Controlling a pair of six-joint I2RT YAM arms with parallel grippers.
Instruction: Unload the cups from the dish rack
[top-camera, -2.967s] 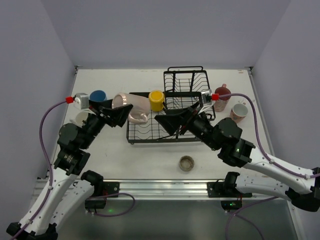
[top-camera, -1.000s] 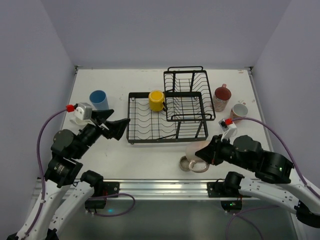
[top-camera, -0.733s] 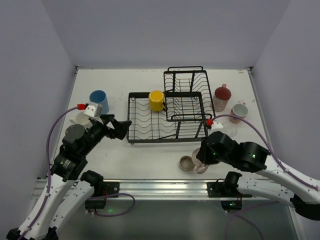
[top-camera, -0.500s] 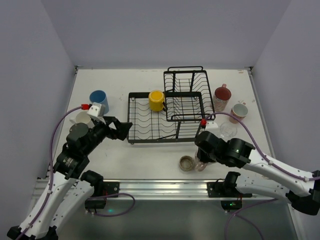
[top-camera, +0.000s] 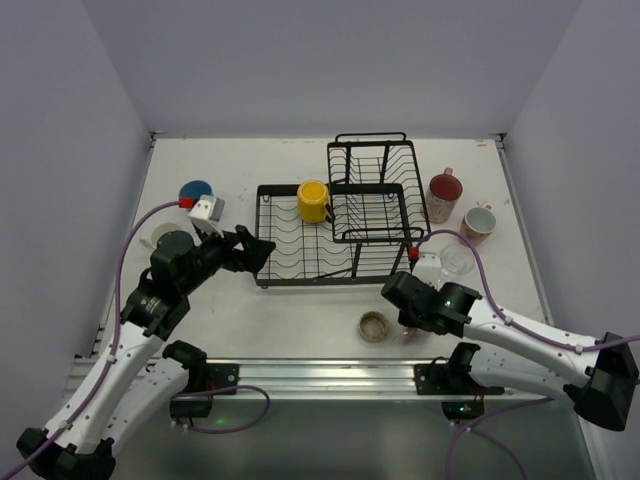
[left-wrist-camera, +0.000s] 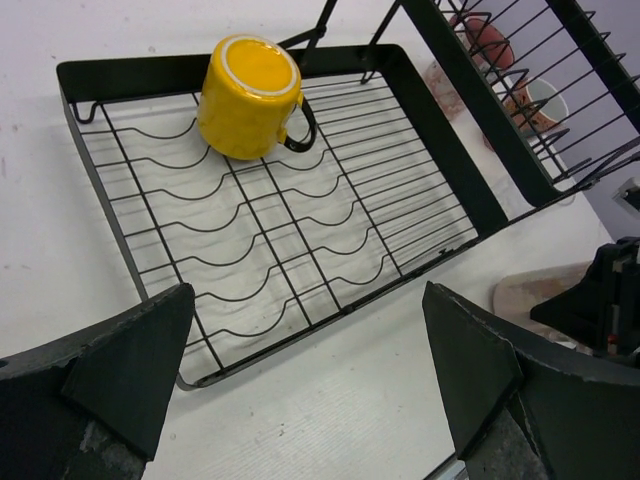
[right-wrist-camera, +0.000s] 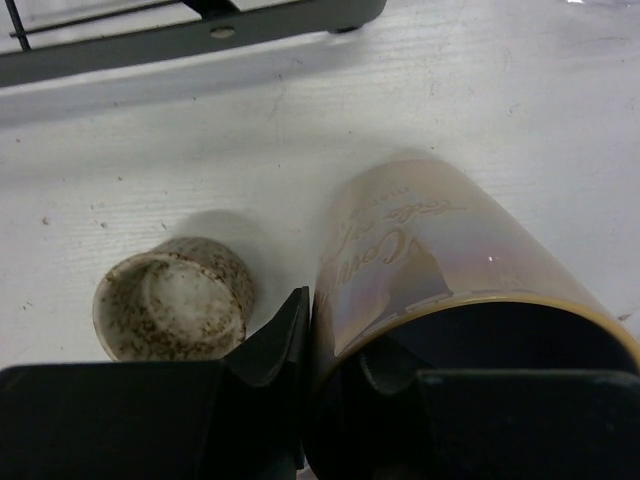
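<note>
**Q:** How much of the rack (top-camera: 300, 262) is unloaded?

**A:** Nearly all, as judged from this moment. Only one cup shows in it, the yellow mug (left-wrist-camera: 250, 95). It sits on the flat tray, ahead of the left pincer (left-wrist-camera: 308, 300) and toward that pincer's left finger. No cup shows in the raised basket.

**Q:** What is the state of each pincer?

**A:** The left pincer's jaws are spread wide with nothing between them. It hovers over the counter (top-camera: 300, 300) at the tray's near edge. The right pincer (right-wrist-camera: 330, 335) is clamped on the wall of the pink mug (right-wrist-camera: 430, 250), with one finger outside and the other inside the mouth. The mug is low at the counter, but whether it touches cannot be told.

**Q:** Where are the cups that are already out?

**A:** All of them stand on the counter.
- The speckled cup (right-wrist-camera: 170, 305) is just beside the right pincer's outer finger.
- Beyond the right pincer stand the glass (top-camera: 456, 260), the pale mug (top-camera: 479, 222) and the red mug (top-camera: 444, 190).
- Behind the left pincer, by its wrist, stand the blue tumbler (top-camera: 196, 190) and a white mug (top-camera: 153, 237) partly hidden by the arm.

**Q:** What is left to do?

**A:** Two steps, in my judgement. The pink mug must be released, and then the yellow mug lifted out. The left pincer is the better placed for that second step.
</note>
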